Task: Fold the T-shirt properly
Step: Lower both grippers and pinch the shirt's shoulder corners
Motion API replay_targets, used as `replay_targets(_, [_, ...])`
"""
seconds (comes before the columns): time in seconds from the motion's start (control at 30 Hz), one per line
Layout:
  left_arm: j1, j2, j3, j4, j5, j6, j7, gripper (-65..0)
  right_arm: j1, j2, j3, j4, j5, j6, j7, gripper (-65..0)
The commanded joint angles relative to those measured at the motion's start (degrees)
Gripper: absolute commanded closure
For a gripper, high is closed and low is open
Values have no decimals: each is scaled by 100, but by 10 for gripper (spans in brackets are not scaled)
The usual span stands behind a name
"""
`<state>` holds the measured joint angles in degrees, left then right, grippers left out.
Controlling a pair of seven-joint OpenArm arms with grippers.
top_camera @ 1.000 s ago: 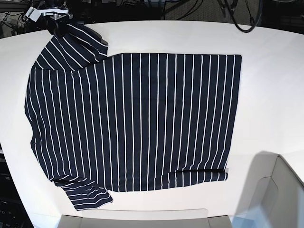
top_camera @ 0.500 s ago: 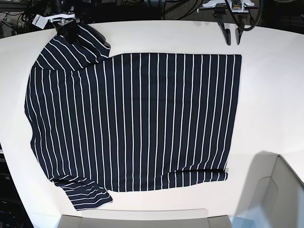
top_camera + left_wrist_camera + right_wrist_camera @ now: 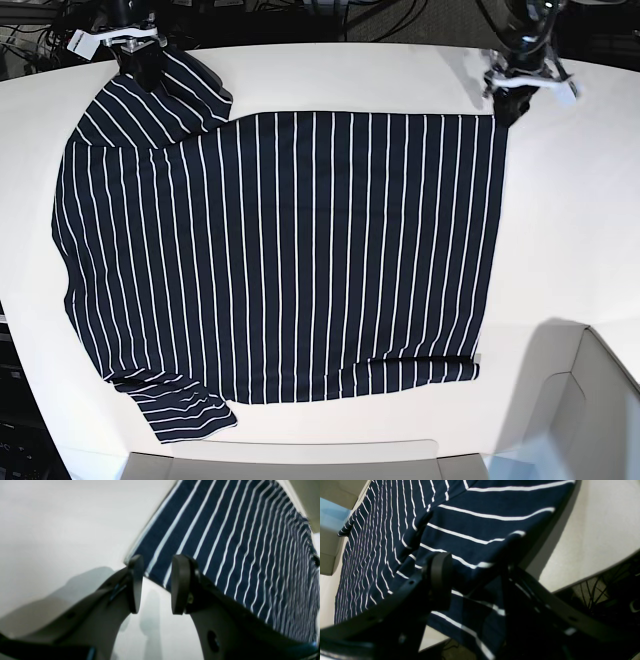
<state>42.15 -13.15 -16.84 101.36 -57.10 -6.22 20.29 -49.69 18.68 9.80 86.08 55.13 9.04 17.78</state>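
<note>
Your T-shirt (image 3: 280, 250) lies spread flat on the white counter (image 3: 570, 220), its far sleeve bunched between the parted fingers of your right claw (image 3: 472, 580), which grips nothing firmly, while your left claw (image 3: 155, 582) hangs apart just above the shirt's far hem corner.

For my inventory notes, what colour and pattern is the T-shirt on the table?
The T-shirt is dark navy with thin white stripes, clearest in the base view.
</note>
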Motion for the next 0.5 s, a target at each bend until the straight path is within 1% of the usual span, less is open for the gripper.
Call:
replay_targets(0.0, [-17,18,-158,13,-70,-42,58,-201,-99,36,18,-6,-23,-117,-174,-272])
replay_targets(0.13, [-404,71,-509,-330,-35,-51,700,-201,-99,44,18,-6,-23,-117,-182,-272])
replay_targets(0.33, [-782,36,-483,-804,-35,-68,1421,-202,-81,44,18,20,-23,-117,-182,-272])
replay_targets(0.47, [-861,62,-474,-804,-35,-68,1571,-202,-81,44,18,20,-32,-117,-182,-272])
